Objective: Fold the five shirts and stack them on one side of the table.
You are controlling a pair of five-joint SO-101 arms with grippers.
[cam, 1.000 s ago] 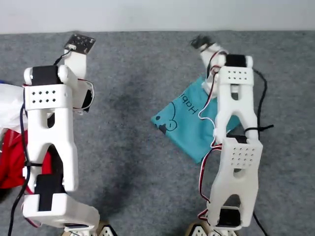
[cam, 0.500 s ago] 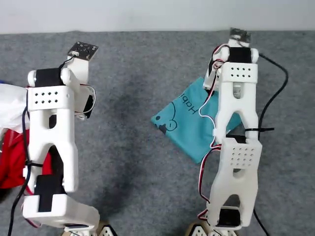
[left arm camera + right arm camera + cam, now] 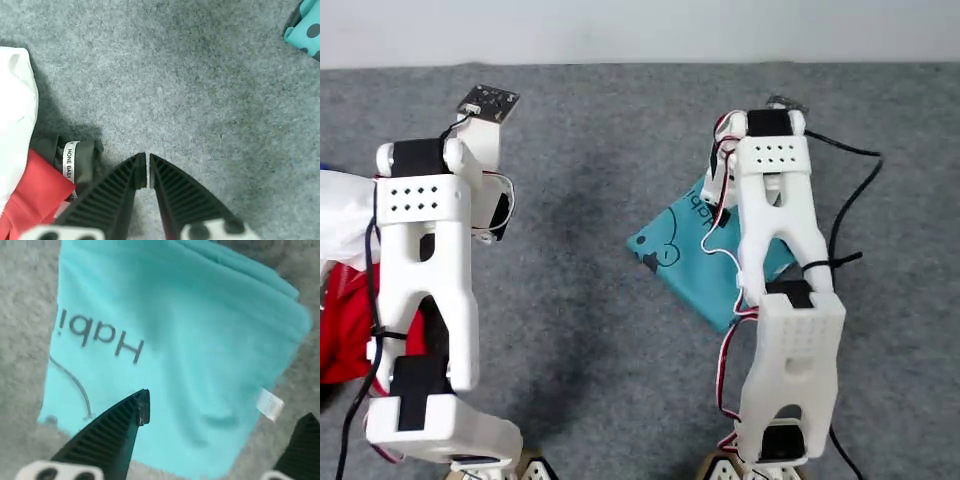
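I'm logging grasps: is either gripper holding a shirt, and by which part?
Nothing is held. The left gripper is shut on nothing; the right gripper is open over the teal shirt.

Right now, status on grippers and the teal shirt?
Left gripper shut, empty, near red shirt and white shirt. Right gripper open, over teal shirt, folded flat on table. Nothing seen blocking it.

Soft teal cloth shirt (image 3: 190, 335), rough grey felt table (image 3: 590, 330)
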